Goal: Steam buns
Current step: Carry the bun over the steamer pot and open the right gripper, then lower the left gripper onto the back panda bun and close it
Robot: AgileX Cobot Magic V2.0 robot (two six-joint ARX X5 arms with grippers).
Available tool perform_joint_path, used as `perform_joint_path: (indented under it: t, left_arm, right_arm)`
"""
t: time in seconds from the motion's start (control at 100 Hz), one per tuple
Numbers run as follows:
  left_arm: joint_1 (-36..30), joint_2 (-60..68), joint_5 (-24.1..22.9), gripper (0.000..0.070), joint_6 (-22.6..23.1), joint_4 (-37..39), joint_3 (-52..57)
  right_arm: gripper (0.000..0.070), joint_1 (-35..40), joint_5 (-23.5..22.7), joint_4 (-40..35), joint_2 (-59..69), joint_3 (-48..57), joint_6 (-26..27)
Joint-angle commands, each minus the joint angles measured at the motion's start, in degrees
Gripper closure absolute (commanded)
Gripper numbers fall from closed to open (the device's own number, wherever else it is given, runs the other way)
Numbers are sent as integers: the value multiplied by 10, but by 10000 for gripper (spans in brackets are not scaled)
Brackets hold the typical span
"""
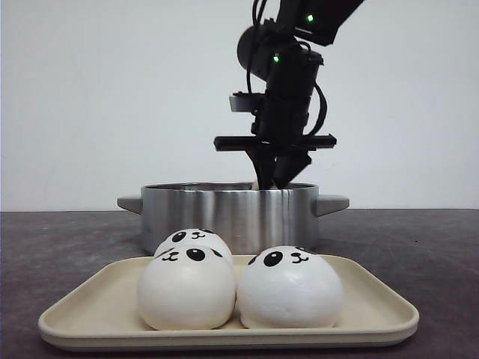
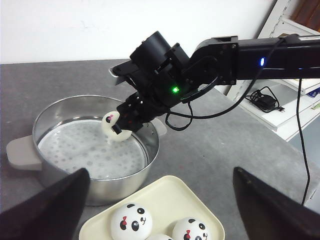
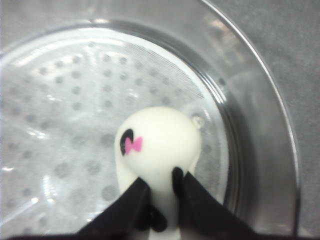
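My right gripper (image 1: 278, 173) reaches down into the steel pot (image 1: 224, 217), shut on a white panda bun (image 3: 157, 142) that it squeezes just above the perforated steamer plate (image 3: 65, 125). The left wrist view shows that same bun (image 2: 113, 128) near the pot's rim (image 2: 156, 145), on the side nearest the right arm. Three more buns sit on the cream tray (image 1: 90, 308) in front of the pot: two in front (image 1: 185, 295) (image 1: 290, 290) and one behind (image 1: 193, 239). My left gripper (image 2: 160, 215) hangs open above the tray (image 2: 175, 192), its fingers wide apart and holding nothing.
The pot has grey side handles (image 1: 333, 202) (image 1: 129, 203). The right arm (image 2: 235, 52) stretches across the grey table (image 2: 235, 140). A white shelf with a black cable (image 2: 265, 102) stands beyond the table edge.
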Motion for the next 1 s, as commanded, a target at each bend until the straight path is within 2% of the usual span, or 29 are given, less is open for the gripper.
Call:
perform_joint_path:
  t: [0.0, 0.04, 0.08, 0.36, 0.38, 0.41, 0.51, 0.54, 0.81, 0.99]
  left_arm:
    - [-3, 3, -3, 144, 8, 3, 7]
    - [-3, 3, -3, 144, 7, 0, 7]
    - [-3, 3, -3, 144, 7, -5, 7]
    - [-3, 3, -3, 145, -3, -11, 7]
    - [-3, 3, -3, 146, -9, -12, 7]
    - [-3, 3, -3, 147, -16, -13, 7]
    - [-3, 9, -3, 149, -26, -24, 7]
    - [-3, 12, -3, 149, -28, -30, 7]
    - [-16, 108, -3, 147, -53, -76, 7]
    - [-57, 216, -23, 147, -77, -81, 7]
  right_arm:
    - [345, 0, 0, 9, 14, 13, -5]
    - [249, -3, 0, 9, 14, 13, -4]
    - [215, -4, -2, 8, 14, 13, -4]
    - [220, -7, 0, -17, 5, 31, -4]
    - [235, -7, 0, -23, 1, 34, -3]
    - [297, -7, 0, -30, -5, 40, -4]
    - [631, -5, 0, -60, -38, 61, -5]
    - [700, -3, 0, -68, -51, 65, -6]
    - [700, 42, 9, -110, -256, 67, -21]
    - [700, 111, 63, -160, -408, 67, -37]
